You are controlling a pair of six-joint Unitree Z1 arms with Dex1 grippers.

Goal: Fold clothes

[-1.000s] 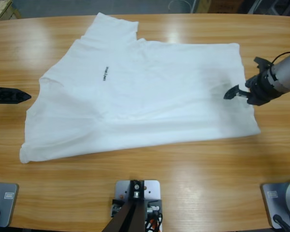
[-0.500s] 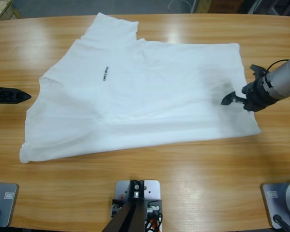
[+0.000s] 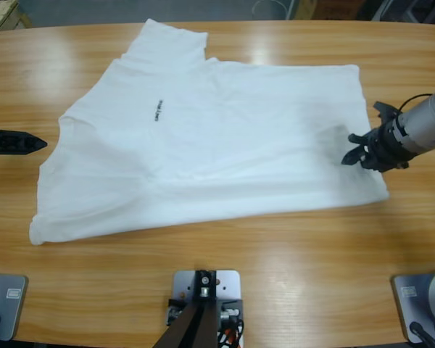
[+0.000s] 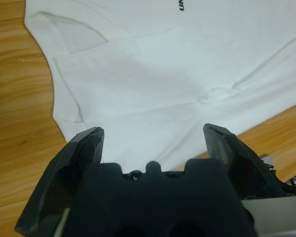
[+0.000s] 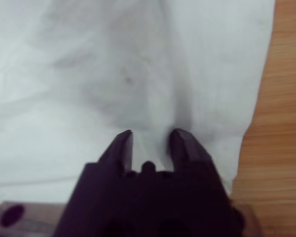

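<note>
A white T-shirt [image 3: 203, 138] lies spread flat across the table, with a small dark text mark [image 3: 157, 110] on its chest. My right gripper [image 3: 350, 155] rests on the shirt's right part, near its edge. In the right wrist view its jaws [image 5: 152, 140] stand close together with a raised ridge of the white cloth [image 5: 113, 64] pinched between them. My left gripper [image 3: 38, 145] hovers over bare wood just left of the shirt and touches nothing. In the left wrist view its jaws [image 4: 153, 138] are wide apart above the shirt [image 4: 163, 64].
The wooden table [image 3: 275, 246] has bare strips in front of the shirt, to its right and along the far edge. Beyond the far edge there is room clutter, with a wooden crate corner [image 3: 0, 13] at the far left.
My right gripper has slid a little toward the near side of the shirt and lowered onto it. The shirt's near right corner has shifted slightly. The left arm has not moved.
</note>
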